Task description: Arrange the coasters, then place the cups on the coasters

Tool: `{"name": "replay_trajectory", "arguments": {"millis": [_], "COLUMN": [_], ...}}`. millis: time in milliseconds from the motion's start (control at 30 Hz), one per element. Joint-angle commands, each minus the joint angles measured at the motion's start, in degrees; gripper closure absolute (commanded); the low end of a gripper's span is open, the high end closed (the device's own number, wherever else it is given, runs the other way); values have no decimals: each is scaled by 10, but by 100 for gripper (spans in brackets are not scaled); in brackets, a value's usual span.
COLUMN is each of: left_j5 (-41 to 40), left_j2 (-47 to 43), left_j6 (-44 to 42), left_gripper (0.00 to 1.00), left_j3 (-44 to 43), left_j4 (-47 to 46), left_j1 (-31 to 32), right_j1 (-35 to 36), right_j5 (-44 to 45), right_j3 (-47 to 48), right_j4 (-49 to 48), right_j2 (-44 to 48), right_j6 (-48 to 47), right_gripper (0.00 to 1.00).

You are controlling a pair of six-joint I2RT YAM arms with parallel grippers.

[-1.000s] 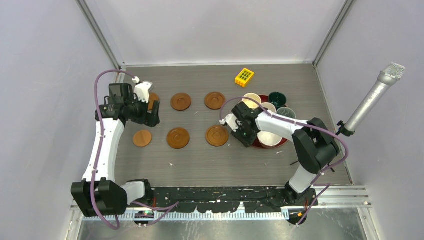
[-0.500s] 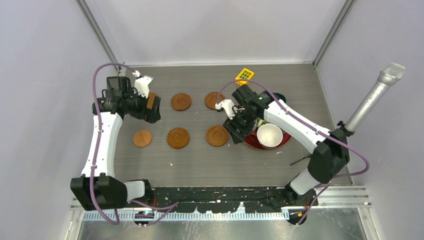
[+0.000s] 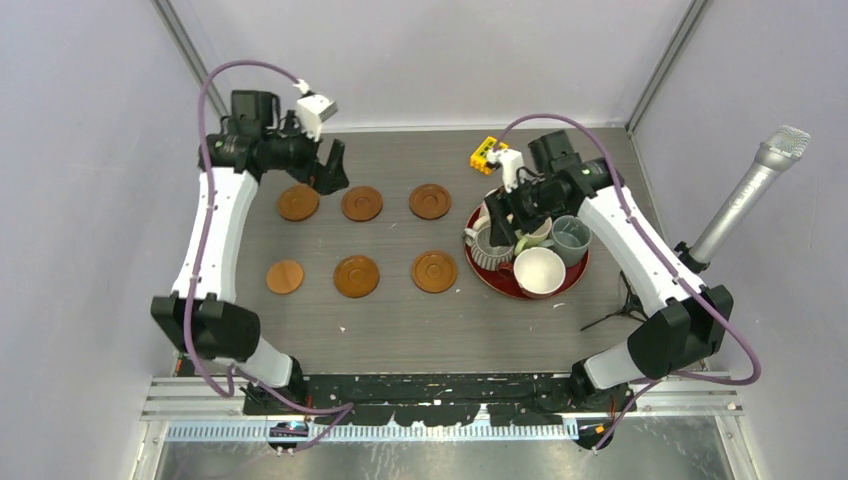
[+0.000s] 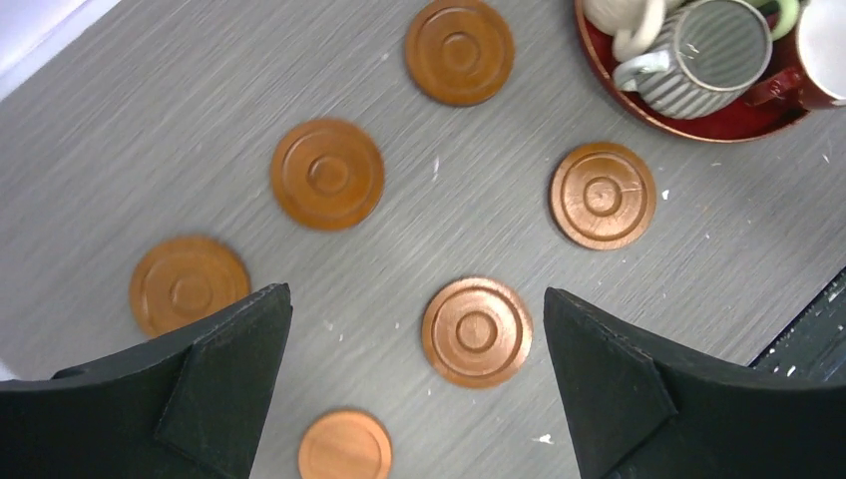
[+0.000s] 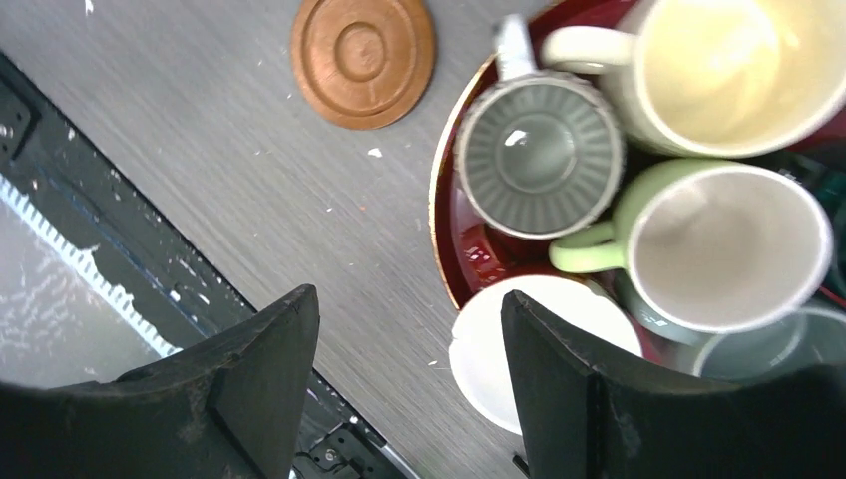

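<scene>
Both arms are pulling back: right tool (image 5: 407, 299), spread and empty, is hanging over the cups (image 3: 540, 272) on the tray (image 3: 497, 284), ribbed cup (image 5: 539, 160) nearest; left tool (image 4: 414, 296), also spread, is hovering by the coasters (image 3: 357, 275).

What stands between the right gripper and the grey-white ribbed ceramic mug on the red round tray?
Nothing visible. The open right gripper hangs above the grey-white ribbed mug; a cream mug and a pale green mug crowd it.

The left claw (image 3: 332, 168) has lifted toward the table's far edge and spread fully, baring the coaster (image 3: 298, 202) farthest from the red tray (image 3: 508, 288). The right claw (image 3: 508, 225) has opened and risen above the tray, uncovering the ribbed cup (image 3: 490, 248).
</scene>
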State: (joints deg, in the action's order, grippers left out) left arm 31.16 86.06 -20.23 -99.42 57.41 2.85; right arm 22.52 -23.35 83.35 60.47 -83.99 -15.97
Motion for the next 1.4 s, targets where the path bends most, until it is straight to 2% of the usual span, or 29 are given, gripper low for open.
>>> {"name": "replay_trajectory", "arguments": {"millis": [0,67,233,367,567,767,967,1133,1367], "left_j5": [62,97,76,70,79,64,56,44,38], "left_j2": [80,112,198,261,317,428,492,493,477], "left_j6": [-72,-121,-263,-309,-366,-450,-468,-475,-440], "left_gripper": [0,0,0,2,3,7,12,18,35], "left_j3": [-66,-80,-103,-140,-156,-276,-349,-316,-267], "left_j4": [56,57,80,96,17,71,92,81,52], "left_j1": [41,66,169,231,291,343,353,367,380], "right_j1": [-27,-28,-27,-29,-31,-56,-98,-98,-98], "right_j5": [-16,-7,20,32,42,28,30,30,20], "right_j3": [35,41,64,46,0,4,20,8,-5], "right_j4": [-4,11,36,29,-28,-38,-41,-45,-50], "right_j2": [50,62,79,116,165,195,193,199,200], "right_j6": [17,11,20,3,42,63,66,61,53], "right_gripper": [27,25,21,21,21,21,21,21,21]}}
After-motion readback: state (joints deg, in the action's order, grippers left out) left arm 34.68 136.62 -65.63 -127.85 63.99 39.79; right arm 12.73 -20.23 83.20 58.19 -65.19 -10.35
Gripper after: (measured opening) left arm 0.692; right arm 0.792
